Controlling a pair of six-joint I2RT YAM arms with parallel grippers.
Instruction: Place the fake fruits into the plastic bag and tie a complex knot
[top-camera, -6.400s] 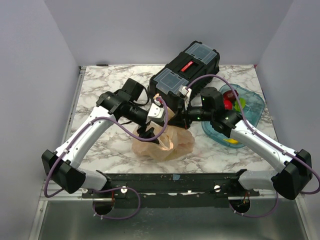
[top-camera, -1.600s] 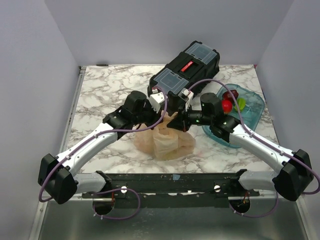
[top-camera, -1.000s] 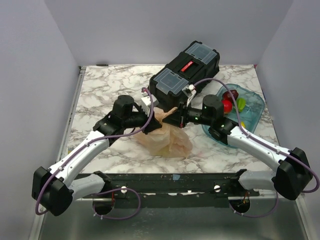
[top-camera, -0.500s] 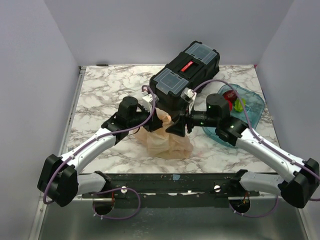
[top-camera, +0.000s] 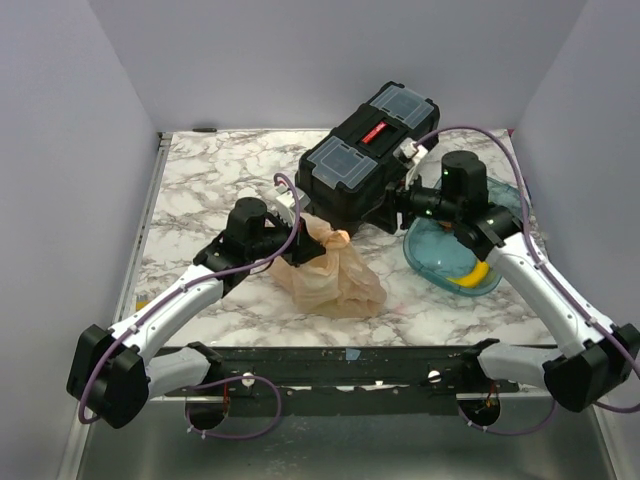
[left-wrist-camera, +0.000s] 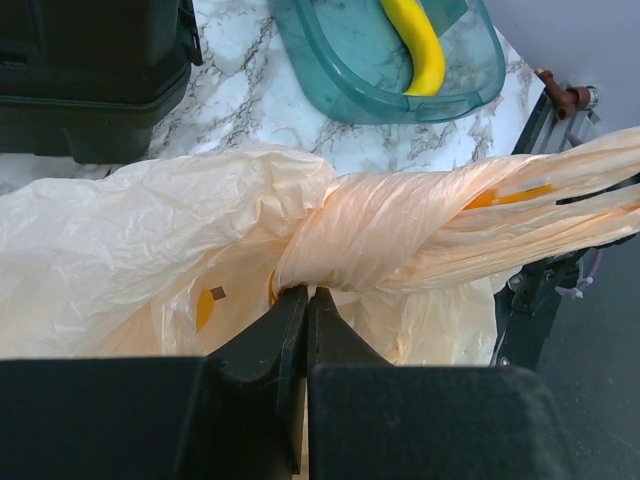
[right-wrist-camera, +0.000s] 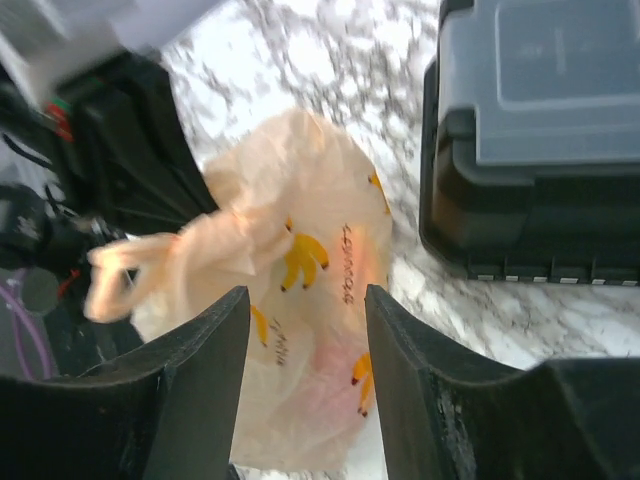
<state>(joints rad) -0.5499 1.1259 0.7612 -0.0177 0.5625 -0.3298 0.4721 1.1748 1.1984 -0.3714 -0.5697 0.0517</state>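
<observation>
The peach plastic bag (top-camera: 335, 280) lies bulging on the marble table, its handle strips twisted into a knot (top-camera: 337, 237). My left gripper (top-camera: 297, 243) is shut on the bag just under that twist (left-wrist-camera: 340, 235), jaws pressed together (left-wrist-camera: 306, 296). My right gripper (top-camera: 392, 198) hangs open and empty beside the toolbox, well apart from the bag; in its wrist view the bag (right-wrist-camera: 300, 300) lies below and beyond its spread fingers (right-wrist-camera: 306, 293). A yellow banana (top-camera: 470, 276) lies in the blue tray (left-wrist-camera: 370, 90). A reddish shade shows faintly through the bag's skin.
The black toolbox (top-camera: 370, 150) stands just behind the bag and close by the right gripper. The blue tray (top-camera: 430, 262) sits at the right under the right forearm. The table's near edge has a black rail (top-camera: 350, 360).
My right gripper has let go of the bag's handle, opened, and drawn back up and right toward the toolbox. The left gripper has shut on the bag, which settled slightly.
</observation>
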